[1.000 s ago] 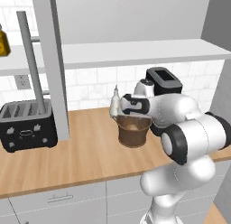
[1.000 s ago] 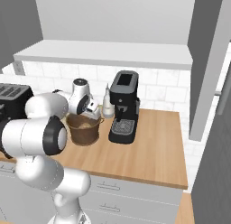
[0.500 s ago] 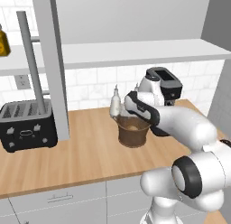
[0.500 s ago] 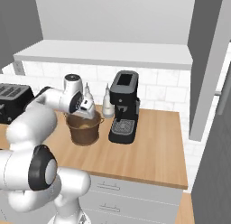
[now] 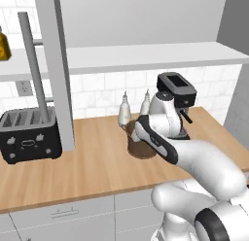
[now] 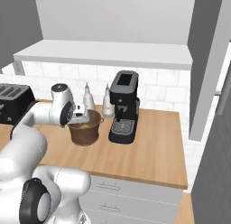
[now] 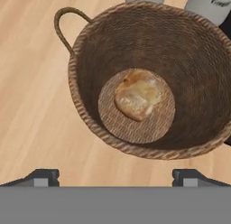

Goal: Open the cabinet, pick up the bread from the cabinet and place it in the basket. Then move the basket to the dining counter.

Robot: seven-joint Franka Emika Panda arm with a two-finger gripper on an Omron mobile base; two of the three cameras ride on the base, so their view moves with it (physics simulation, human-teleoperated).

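The bread lies loose on the flat woven bottom of the basket, near the middle of that round floor, with nothing gripping it. In the hand view the roll is a slightly stretched oval, its longer axis running from lower left to upper right, the paler crusty end toward the upper right. The basket stands upright on the wooden worktop, its mouth facing up, and one small loop handle sticks out at the upper left of the hand view. The gripper hangs above the basket's near rim, looking down into it, with its two finger tips spread wide apart and holding nothing. In the right base view the basket sits just left of the black coffee machine, and two pale bottles stand behind it against the white tiled wall. In the left base view the arm's wrist covers much of the basket; a black toaster stands well apart to the left, beside the open grey cabinet door with its long bar handle.
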